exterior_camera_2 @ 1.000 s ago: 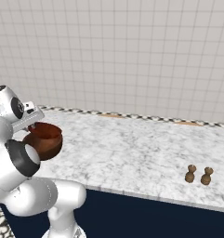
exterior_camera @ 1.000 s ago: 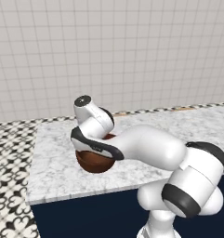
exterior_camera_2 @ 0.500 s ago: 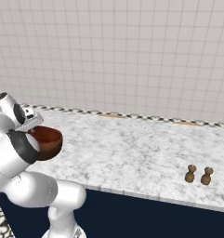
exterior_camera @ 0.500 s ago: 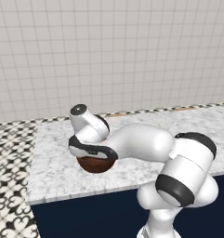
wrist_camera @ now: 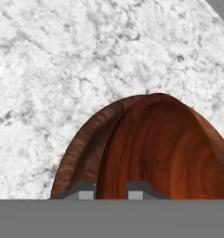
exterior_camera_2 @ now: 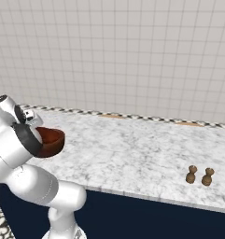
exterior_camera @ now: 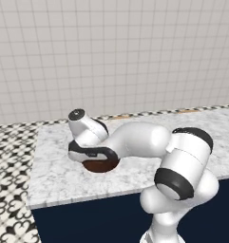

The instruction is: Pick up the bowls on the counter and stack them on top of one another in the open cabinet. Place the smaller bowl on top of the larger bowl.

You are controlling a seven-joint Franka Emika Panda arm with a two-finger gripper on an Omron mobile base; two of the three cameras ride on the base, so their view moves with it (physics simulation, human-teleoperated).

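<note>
Gripper (wrist_camera: 110, 190) clamped on smaller bowl (wrist_camera: 150, 148) rim, above counter (wrist_camera: 62, 69)

larger bowl (exterior_camera_2: 51, 140) at counter's (exterior_camera_2: 132, 149) left end, two small shakers (exterior_camera_2: 199, 175) far right — well apart

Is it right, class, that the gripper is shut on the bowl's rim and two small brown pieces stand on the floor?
Not quite. The two small brown pieces stand on the counter, as the right base view shows. The gripper is indeed shut on the bowl rim.
</note>
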